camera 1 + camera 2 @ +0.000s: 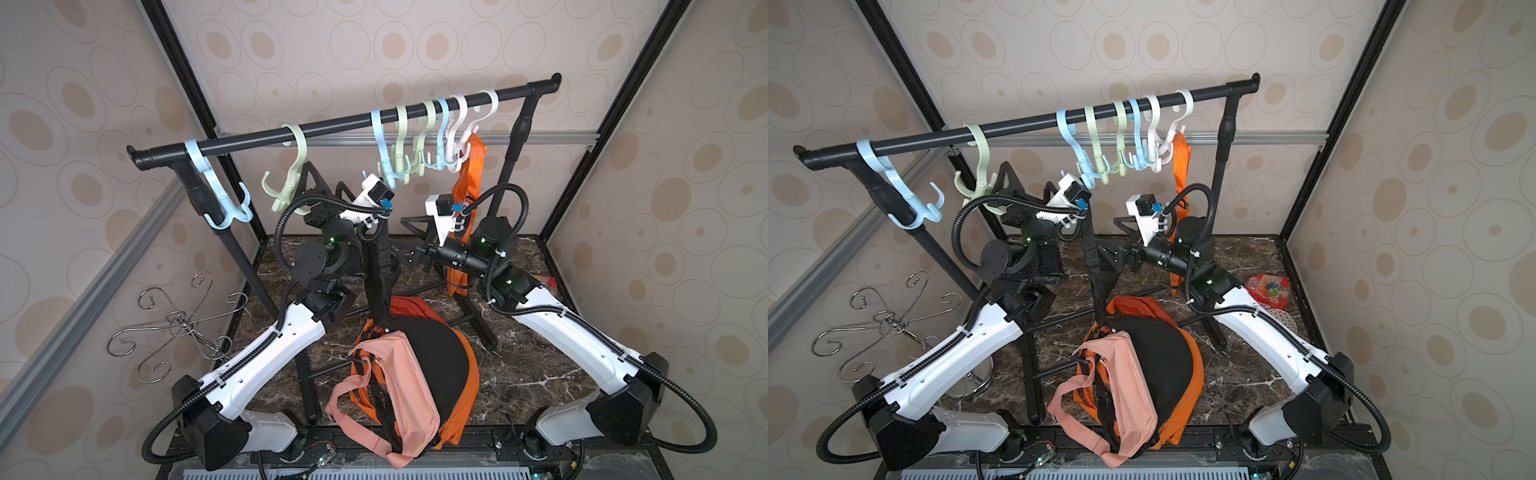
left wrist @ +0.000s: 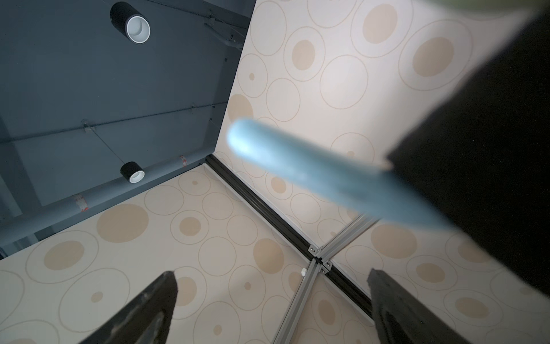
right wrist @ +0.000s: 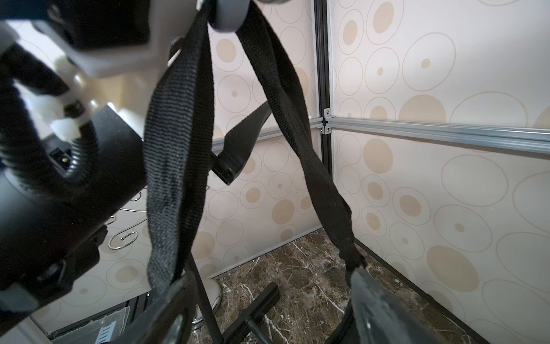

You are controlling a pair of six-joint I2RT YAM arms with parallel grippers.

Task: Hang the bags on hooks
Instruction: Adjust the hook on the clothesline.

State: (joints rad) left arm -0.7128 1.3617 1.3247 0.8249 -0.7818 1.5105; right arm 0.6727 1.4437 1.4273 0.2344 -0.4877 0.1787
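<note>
A black bag (image 1: 428, 357) with its strap (image 1: 376, 266) looped over a blue hook (image 1: 386, 168), both grippers spread wide.
The left gripper (image 2: 270, 277) gapes empty beside the hook, midway along the clothes rail (image 1: 332, 123); the bag lies between a pink bag (image 1: 399, 386) and an orange bag (image 1: 465, 399) at the tabletop's (image 1: 540, 374) front edge; the right gripper (image 3: 269, 280) straddles the strap, jaws parted, clamping nothing.

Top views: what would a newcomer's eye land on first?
The heap of bags at the table's front centre: a pink bag atop a black bag and an orange bag. Next, the black rail across the back, strung with pastel hooks, an orange strap dangling near its right end. A black strap rises from the heap toward the hooks.
</note>
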